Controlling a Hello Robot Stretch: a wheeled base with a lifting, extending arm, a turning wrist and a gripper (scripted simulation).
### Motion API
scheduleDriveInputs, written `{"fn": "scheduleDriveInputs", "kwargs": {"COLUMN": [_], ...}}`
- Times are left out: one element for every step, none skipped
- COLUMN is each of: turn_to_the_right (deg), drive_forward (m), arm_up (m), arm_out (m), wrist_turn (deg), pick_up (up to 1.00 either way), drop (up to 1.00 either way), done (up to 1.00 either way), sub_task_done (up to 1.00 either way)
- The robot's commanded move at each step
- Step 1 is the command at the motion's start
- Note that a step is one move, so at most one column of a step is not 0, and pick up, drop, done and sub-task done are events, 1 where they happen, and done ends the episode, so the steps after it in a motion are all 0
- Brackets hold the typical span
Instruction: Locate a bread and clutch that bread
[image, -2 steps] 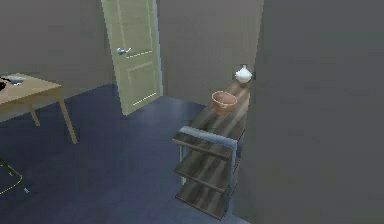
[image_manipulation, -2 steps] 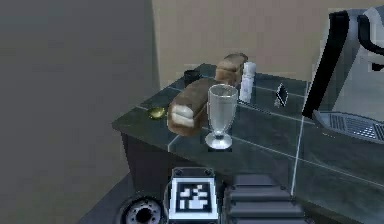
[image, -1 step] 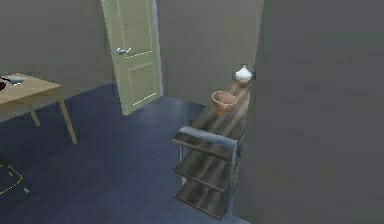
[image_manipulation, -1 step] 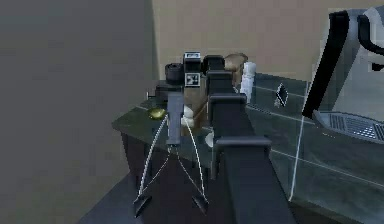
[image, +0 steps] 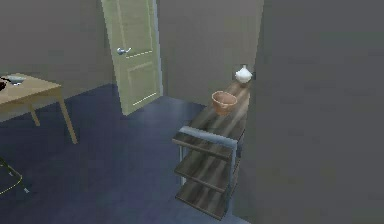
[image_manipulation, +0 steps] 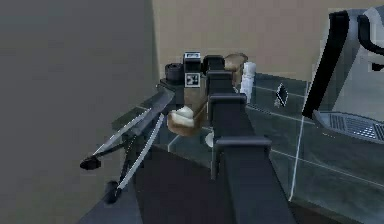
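Arm side view. My arm (image_manipulation: 240, 150) runs out across a dark counter (image_manipulation: 300, 130). My gripper (image_manipulation: 100, 175) angles off toward the view's left and downward, its far end against the bare grey wall. Nothing hangs there, so I judge that I hold nothing. My jaws stand apart.

Task's thing: a tan lump (image_manipulation: 184, 122) with a pale top lies on the counter just beside the arm, near the counter's edge. By shape and colour I take it for the bread, though not with certainty. A brown rounded thing (image_manipulation: 235, 62) farther out could also be a loaf. A white cylinder (image_manipulation: 247, 78) stands near it.

Risks as I read them:
- Wrong pick. There are two bread-coloured candidates, and closing on the wrong one wastes the reach.
- Sweep-off. My gripper points away from the tan lump, so the wrist must swing round. Its body could shove the lump over the nearby edge.
- Knock-over. Extending toward the brown rounded thing brings the arm close to the white cylinder, which looks easy to topple.
- Depth. I cannot tell how high the arm rides above the counter, so a drop could land beside the lump or squash it.

Forward view: a shelf unit (image: 205, 185) stands near, carrying a brown bowl (image: 224, 99) and a white pot (image: 243, 73). If I roll forward to line up, the base could bump its frame and shake them loose.
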Motion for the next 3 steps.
{"fn": "scheduleDriveInputs", "kwargs": {"turn_to_the_right": [0.0,0.0,0.0], "drive_forward": [0.00,0.00,0.00], "arm_up": [0.00,0.00,0.00], "arm_out": [0.00,0.00,0.00], "wrist_turn": [45.0,45.0,45.0], "pick_up": [0.00,0.00,0.00], "drop": [0.00,0.00,0.00], "done": [0.00,0.00,0.00], "sub_task_done": [0.00,0.00,0.00]}}
